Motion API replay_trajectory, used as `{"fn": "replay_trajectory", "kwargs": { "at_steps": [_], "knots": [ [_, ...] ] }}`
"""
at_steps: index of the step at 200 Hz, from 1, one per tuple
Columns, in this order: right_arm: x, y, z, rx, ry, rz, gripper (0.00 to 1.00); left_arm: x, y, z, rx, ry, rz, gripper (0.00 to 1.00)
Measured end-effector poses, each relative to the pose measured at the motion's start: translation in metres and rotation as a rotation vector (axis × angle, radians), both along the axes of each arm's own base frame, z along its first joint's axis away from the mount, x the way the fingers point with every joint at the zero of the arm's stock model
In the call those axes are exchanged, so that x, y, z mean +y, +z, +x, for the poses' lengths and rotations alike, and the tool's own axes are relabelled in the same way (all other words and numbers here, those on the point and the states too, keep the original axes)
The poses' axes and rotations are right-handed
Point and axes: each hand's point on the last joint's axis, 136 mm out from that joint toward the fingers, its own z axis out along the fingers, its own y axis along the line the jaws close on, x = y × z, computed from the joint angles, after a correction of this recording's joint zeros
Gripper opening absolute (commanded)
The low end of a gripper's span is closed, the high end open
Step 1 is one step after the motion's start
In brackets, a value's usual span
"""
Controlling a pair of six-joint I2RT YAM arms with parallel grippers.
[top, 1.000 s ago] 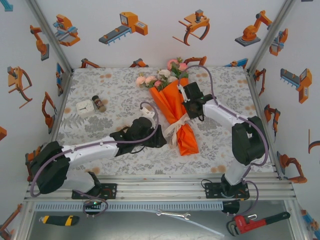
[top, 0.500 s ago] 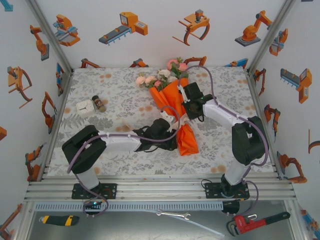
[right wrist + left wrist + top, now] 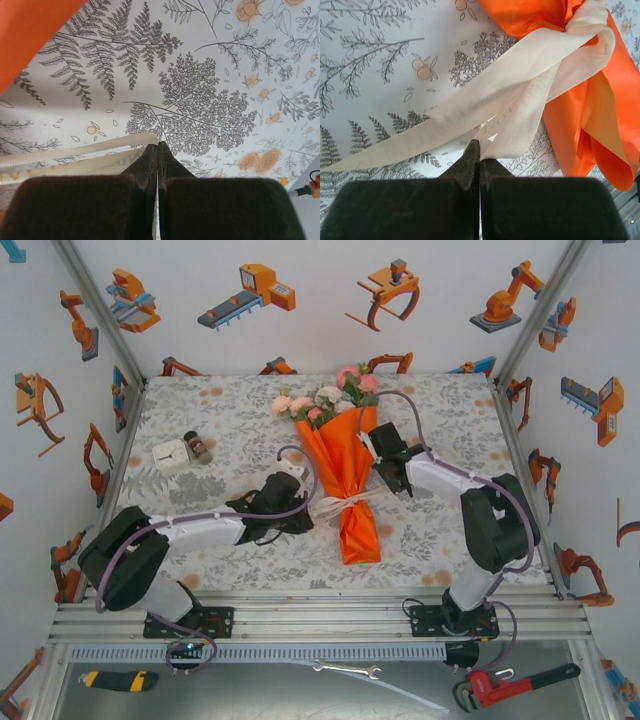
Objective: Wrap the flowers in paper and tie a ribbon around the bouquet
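The bouquet lies on the tablecloth mid-table: pink and cream flowers (image 3: 330, 398) top a cone of orange paper (image 3: 338, 455), and the cream ribbon (image 3: 345, 503) is tied round its narrow waist. My left gripper (image 3: 304, 519) sits just left of the waist, shut on one ribbon tail. In the left wrist view that ribbon (image 3: 520, 85) runs from the knot by the paper (image 3: 580, 115) into the closed left gripper (image 3: 480, 152). My right gripper (image 3: 401, 487) is right of the cone. Its wrist view shows the right gripper (image 3: 157, 150) pinching the other ribbon (image 3: 75, 152) tail, with paper (image 3: 30, 30) at the top left.
A small white box (image 3: 170, 454) and a brown bottle (image 3: 197, 447) stand at the left of the table. Below the table's front rail lie a utility knife (image 3: 118, 679), a spanner (image 3: 345, 670) and a red pipe wrench (image 3: 510, 685).
The bouquet has swung from a slant to nearly straight up the table. My left gripper pulled back to the left from the cone's waist. The right gripper shifted slightly down and right.
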Motion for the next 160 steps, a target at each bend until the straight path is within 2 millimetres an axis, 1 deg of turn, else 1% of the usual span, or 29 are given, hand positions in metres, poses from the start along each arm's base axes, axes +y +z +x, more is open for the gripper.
{"fn": "replay_trajectory", "kwargs": {
  "at_steps": [18,47,97,123,160],
  "knots": [
    [0.001,0.000,0.001,-0.009,0.014,-0.009,0.00,0.009,-0.003,0.001,0.016,0.018,-0.004,0.00],
    [0.004,0.001,0.004,-0.022,0.019,0.000,0.00,0.031,-0.008,0.006,0.047,0.077,-0.027,0.00],
    [0.005,-0.002,0.004,-0.027,0.020,0.009,0.00,0.055,-0.017,0.012,0.090,0.140,-0.078,0.00],
    [0.004,-0.006,0.004,-0.024,0.019,0.013,0.00,0.062,-0.019,0.015,0.106,0.157,-0.112,0.00],
    [0.001,-0.009,0.006,-0.024,0.006,0.014,0.00,0.063,-0.017,0.017,0.108,0.152,-0.140,0.00]
  ]
}}
